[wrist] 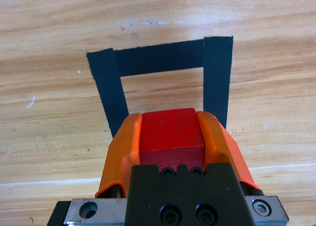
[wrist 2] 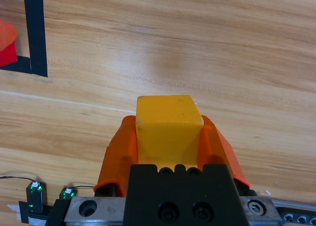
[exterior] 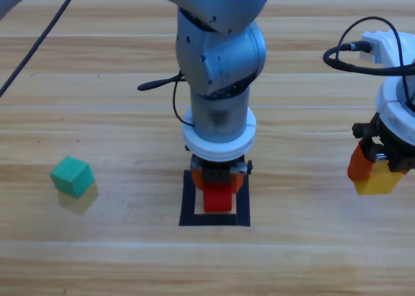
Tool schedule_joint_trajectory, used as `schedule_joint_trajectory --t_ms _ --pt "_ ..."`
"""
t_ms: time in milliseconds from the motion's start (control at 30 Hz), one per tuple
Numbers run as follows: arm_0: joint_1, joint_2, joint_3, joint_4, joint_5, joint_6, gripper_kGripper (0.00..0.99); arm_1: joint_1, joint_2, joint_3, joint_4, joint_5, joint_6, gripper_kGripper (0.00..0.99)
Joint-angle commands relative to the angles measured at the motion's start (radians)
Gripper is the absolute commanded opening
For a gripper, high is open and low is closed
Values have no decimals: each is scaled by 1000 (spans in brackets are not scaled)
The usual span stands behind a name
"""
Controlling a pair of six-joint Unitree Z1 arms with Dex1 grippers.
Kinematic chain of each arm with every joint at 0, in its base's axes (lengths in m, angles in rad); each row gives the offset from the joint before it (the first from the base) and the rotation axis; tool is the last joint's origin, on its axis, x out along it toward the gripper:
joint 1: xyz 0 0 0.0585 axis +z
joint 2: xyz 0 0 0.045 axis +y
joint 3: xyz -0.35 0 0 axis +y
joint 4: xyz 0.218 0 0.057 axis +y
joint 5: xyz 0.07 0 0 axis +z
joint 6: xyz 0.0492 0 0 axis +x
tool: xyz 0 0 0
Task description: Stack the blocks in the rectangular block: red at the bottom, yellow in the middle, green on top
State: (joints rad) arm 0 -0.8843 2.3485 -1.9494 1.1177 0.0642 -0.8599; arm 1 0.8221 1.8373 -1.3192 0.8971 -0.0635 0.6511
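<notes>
My left gripper is shut on the red cube and holds it over the black tape square in the middle of the table. The left wrist view shows the red cube clamped between the orange jaws, with the tape outline just ahead. At the right edge, my right gripper is shut on the yellow cube, lifted off the wood. In the right wrist view the yellow cube fills the jaws. The teal-green cube lies alone at the left.
The left arm's grey body comes down from the top over the tape square. A black cable loops above the right wrist. The tape square's corner and the left gripper's red load show at the right wrist view's upper left.
</notes>
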Motion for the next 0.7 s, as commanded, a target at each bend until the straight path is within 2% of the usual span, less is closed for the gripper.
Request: schedule_joint_trajectory --t_ms 33,467,533,567,600,633,667,700 --pt "24 -3 20 -16 2 4 0 29 -41 26 -9 10 -8 0" --pt "22 8 26 -26 2 -8 0 29 -32 23 -10 10 -8 0" --pt "22 3 32 -27 5 -10 40 29 -32 23 -10 10 -8 0" --pt "22 2 32 -30 5 -10 110 29 -32 23 -10 10 -8 0" --pt "22 2 29 -32 6 -10 247 29 -32 23 -10 10 -8 0" --pt "21 0 29 -32 6 -19 508 29 -32 23 -10 11 -8 0" --pt "21 2 29 -33 8 -28 851 29 -32 23 -10 11 -8 0" --pt "19 2 30 -33 8 -30 973 29 -32 23 -9 11 -8 0"
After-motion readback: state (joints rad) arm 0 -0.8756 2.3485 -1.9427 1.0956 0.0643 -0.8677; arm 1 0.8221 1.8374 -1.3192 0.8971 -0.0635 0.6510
